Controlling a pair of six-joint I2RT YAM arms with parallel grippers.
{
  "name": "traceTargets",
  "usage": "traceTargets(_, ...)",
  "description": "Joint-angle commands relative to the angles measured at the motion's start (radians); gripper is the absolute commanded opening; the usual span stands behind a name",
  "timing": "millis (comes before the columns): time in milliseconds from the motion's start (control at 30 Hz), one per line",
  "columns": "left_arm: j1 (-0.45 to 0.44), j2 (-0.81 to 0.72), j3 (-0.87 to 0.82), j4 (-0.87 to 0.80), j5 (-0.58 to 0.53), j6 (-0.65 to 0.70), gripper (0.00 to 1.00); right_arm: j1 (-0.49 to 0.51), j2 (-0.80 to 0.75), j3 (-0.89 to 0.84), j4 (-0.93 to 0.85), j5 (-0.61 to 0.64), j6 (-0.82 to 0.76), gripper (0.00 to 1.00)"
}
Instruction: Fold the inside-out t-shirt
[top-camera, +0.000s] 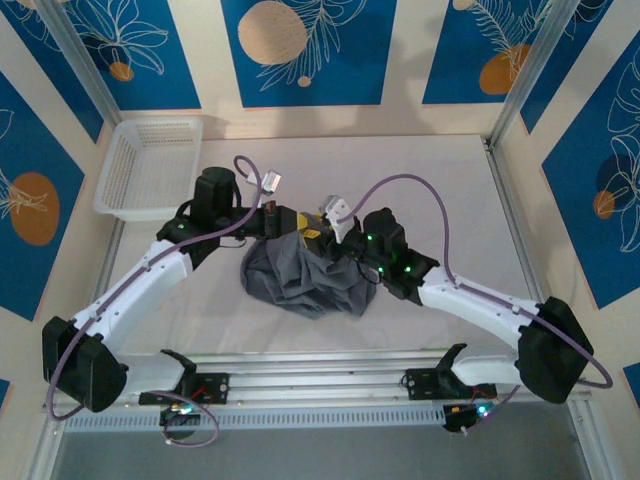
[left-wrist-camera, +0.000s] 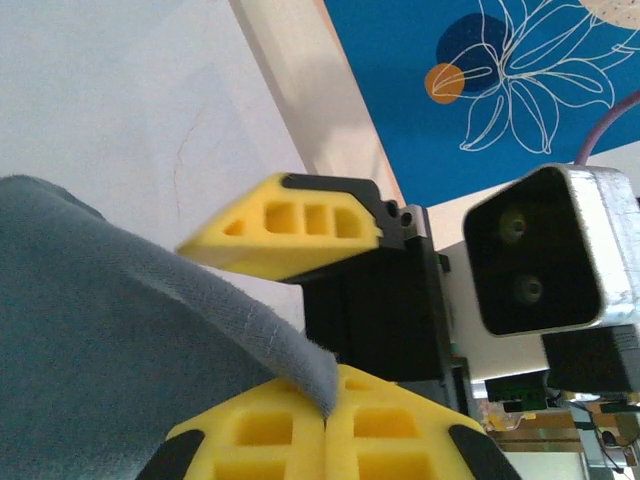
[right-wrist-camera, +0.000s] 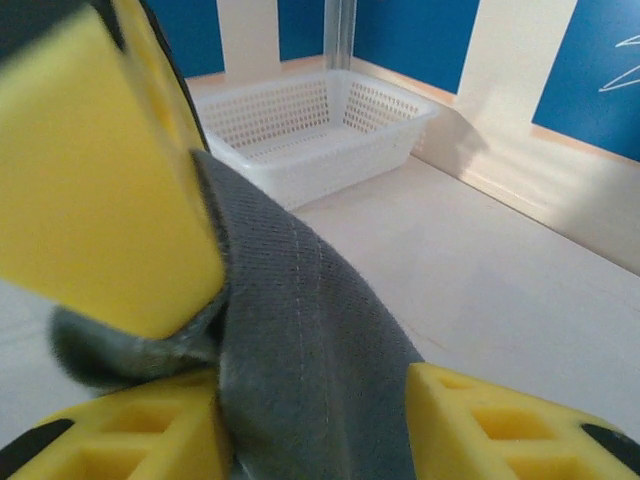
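Slate-grey soft cotton t-shirt (top-camera: 300, 280): a crumpled, rounded heap on the white matte tabletop (top-camera: 450, 200), roughly mid-table, with its upper part raised to where both arms meet. Surface shows deep irregular folds; close up the knit is finely ribbed, with 1 stitched seam line running along a band.

Left gripper (left-wrist-camera: 325, 425): clenched. Its 2 yellow foam-like pads, moulded with rectangular pockets, meet face to face, and a thin fuzzy cut edge of the shirt is pinched into the seam between them. The cloth drapes away to the left of that wrist view.

Right gripper (right-wrist-camera: 315, 420): released. Its 2 yellow pocketed pads stand apart with a thick band of the grey cloth lying between them, uncompressed. 1 pad touches the cloth on its left; whether the other pad touches it I cannot tell.

The 2 grippers sit just beside each other above the heap.

White plastic mesh basket (top-camera: 112, 170), rectangular with flared lattice walls: far-left corner, well apart from the shirt
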Motion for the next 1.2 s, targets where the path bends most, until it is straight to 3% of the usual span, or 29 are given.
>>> traceTargets(0,-0.013,-0.006,0.041,-0.021,0.025,0.03,0.0,0.024,0.039,0.048,-0.042,0.058,-0.099,0.51)
traceTargets(100,-0.013,-0.003,0.048,-0.036,0.02,0.04,0.0,0.061,0.075,0.081,-0.075,0.143,-0.162,0.55)
traceTargets(167,-0.013,0.001,0.047,-0.043,0.01,0.043,0.0,0.073,0.084,0.102,-0.095,0.207,-0.171,0.5)
traceTargets(200,-0.013,0.002,0.047,-0.049,0.001,0.047,0.0,0.071,0.077,0.107,-0.106,0.215,-0.163,0.43)
traceTargets(300,-0.01,-0.005,0.057,-0.126,-0.058,0.1,0.0,0.029,0.013,0.086,-0.135,0.141,-0.063,0.09)
traceTargets(333,-0.006,-0.008,0.068,-0.183,-0.097,0.14,0.0,-0.007,-0.02,0.07,-0.154,0.063,-0.003,0.0)
traceTargets(500,0.025,-0.015,0.101,-0.392,-0.338,0.33,0.0,-0.184,-0.126,0.01,-0.147,-0.631,0.326,0.0)
traceTargets(567,0.027,0.007,0.088,-0.39,-0.392,0.396,0.0,-0.2,-0.134,-0.003,-0.051,-0.784,0.457,0.0)
traceTargets(667,0.026,0.065,0.058,-0.349,-0.412,0.445,0.0,-0.209,-0.112,0.009,0.087,-0.899,0.632,0.0)
traceTargets(700,0.026,0.08,0.046,-0.332,-0.412,0.451,0.04,-0.209,-0.103,0.018,0.112,-0.91,0.669,0.0)
traceTargets(767,0.025,0.099,0.022,-0.296,-0.404,0.457,0.23,-0.211,-0.086,0.038,0.099,-0.881,0.705,0.0)
traceTargets(867,0.024,0.072,-0.016,-0.255,-0.346,0.458,0.44,-0.216,-0.069,0.077,-0.054,-0.764,0.681,0.0)
traceTargets(1033,0.024,-0.068,-0.093,-0.211,-0.29,0.41,0.49,-0.266,-0.045,0.068,-0.119,-0.648,0.734,0.0)
traceTargets(1167,0.021,-0.2,-0.203,-0.038,-0.235,0.183,0.46,-0.284,-0.041,0.071,-0.182,-0.54,0.762,0.0)
